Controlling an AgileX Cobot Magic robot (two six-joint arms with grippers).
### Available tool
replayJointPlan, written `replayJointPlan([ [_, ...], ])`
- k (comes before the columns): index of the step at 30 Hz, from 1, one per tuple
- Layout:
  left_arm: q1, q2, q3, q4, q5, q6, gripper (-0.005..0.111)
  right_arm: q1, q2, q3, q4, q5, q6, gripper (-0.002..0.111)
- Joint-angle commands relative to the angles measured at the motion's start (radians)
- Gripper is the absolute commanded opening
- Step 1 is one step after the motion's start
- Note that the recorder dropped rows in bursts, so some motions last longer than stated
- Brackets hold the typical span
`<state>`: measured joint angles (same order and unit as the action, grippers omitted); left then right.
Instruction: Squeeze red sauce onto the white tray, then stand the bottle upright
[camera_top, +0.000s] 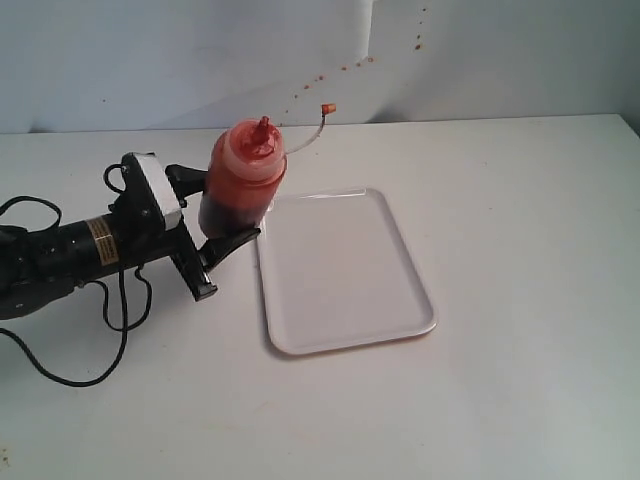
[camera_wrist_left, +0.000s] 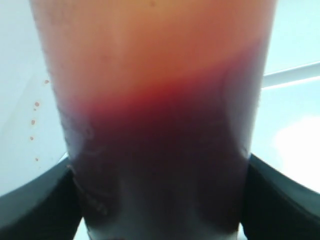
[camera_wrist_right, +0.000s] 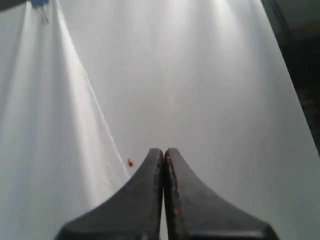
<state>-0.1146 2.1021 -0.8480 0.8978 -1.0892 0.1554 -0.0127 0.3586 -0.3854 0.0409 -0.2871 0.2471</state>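
The bottle (camera_top: 243, 185) is nearly upright, nozzle up, just off the far left corner of the white tray (camera_top: 345, 265). My left gripper (camera_top: 222, 210) is shut on its lower body, one finger on each side. Dark red sauce (camera_top: 230, 212) fills its lower part. In the left wrist view the bottle (camera_wrist_left: 160, 125) fills the frame between the black fingers (camera_wrist_left: 35, 210) of the left gripper (camera_wrist_left: 160, 200). The tray's surface shows plain white. My right gripper (camera_wrist_right: 164, 152) is shut on nothing before white cloth; the exterior view does not show it.
A thin strap with an orange cap (camera_top: 328, 108) trails from the bottle's neck toward the back wall. Small reddish specks (camera_top: 345, 68) dot that wall. The left arm's black cables (camera_top: 60, 370) loop on the table at the left.
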Motion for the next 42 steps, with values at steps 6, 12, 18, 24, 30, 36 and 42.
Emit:
replayJointPlan([
  [6, -0.076, -0.12, -0.007, -0.152, 0.229, 0.135, 0.0, 0.026, 0.553, -0.254, -0.451, 0.083, 0.17, 0.0],
  [12, -0.175, -0.23, -0.007, -0.28, 0.371, 0.356, 0.0, 0.078, 0.806, -0.462, -0.608, 0.047, 0.289, 0.0],
  [18, -0.215, -0.328, -0.007, -0.526, 0.485, 0.665, 0.0, 0.082, 0.939, -0.589, -0.947, -0.018, 0.592, 0.0],
  [24, -0.215, -0.384, -0.007, -0.526, 0.497, 0.721, 0.0, 0.08, 1.055, -0.792, -1.641, -0.279, 1.31, 0.0],
  [30, -0.215, -0.415, -0.007, -0.637, 0.576, 0.957, 0.0, 0.036, 1.258, -1.114, -1.785, -0.87, 1.556, 0.0],
  [36, -0.215, -0.417, -0.017, -0.743, 0.563, 1.225, 0.0, 0.021, 1.4, -1.199, -1.785, -0.881, 1.555, 0.0],
  [42, -0.215, -0.417, -0.065, -0.743, 0.56, 1.411, 0.0, 0.023, 1.515, -1.199, -1.785, -0.837, 1.486, 0.061],
])
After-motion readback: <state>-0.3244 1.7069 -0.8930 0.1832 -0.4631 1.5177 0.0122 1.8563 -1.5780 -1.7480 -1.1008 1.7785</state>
